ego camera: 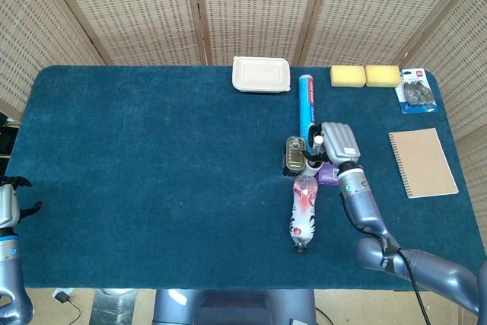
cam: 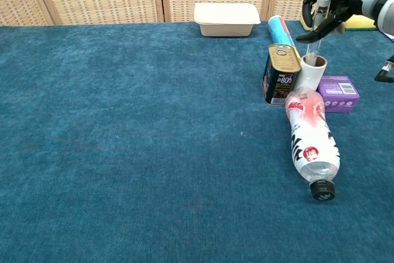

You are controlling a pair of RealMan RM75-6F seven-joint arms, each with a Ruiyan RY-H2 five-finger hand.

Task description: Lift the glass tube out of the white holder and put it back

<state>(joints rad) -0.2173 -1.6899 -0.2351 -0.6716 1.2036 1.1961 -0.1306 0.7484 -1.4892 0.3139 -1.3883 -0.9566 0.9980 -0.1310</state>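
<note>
Right robot hand is pinching the glass tube, which stands upright, long axis vertical, cap on top, bottom end at the mouth of the white holder. Left robot hand is over the worktop's left edge, fingers apart. Also 2 yellow sponges, 1 tin can, 1 lying bottle.

Cream lidded food box at 12 o'clock; two yellow sponges at 1; brown spiral notebook at 3; clear plastic bottle lying near centre-right.
</note>
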